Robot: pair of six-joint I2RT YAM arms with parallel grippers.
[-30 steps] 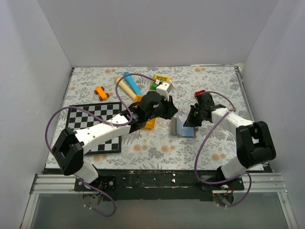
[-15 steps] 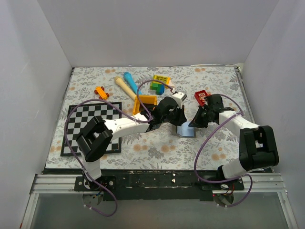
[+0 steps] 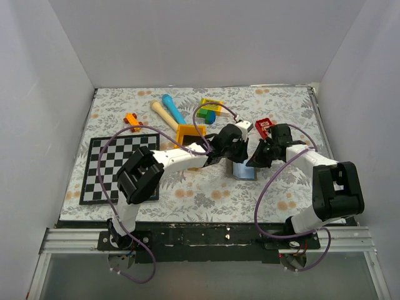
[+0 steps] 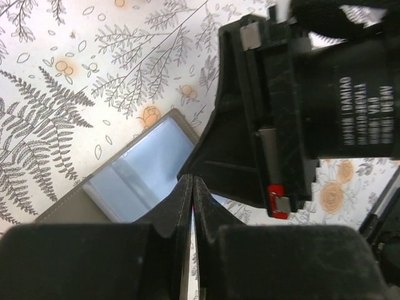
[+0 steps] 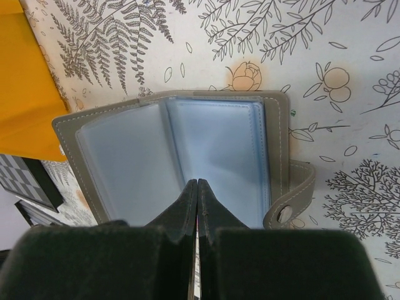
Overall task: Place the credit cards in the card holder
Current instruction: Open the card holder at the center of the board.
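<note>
Left pincer (image 4: 192, 182) and right pincer (image 5: 197, 185) both tight together, over open card holder (image 5: 225, 134).

White lettering printed sideways on the black motor housing (image 4: 353, 119) in the left wrist view reads partly as "DAMIAO", its other lines too blurred to read, as are the red block's (image 3: 264, 125) white marks.

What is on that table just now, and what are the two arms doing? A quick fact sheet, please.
Wallet: open, pale pockets showing
Left fingers: shut, tips by the wallet's edge
Right fingers: shut, tips over the pockets
Cards: none clearly visible
Nearby: orange tray, chessboard, red block
</note>
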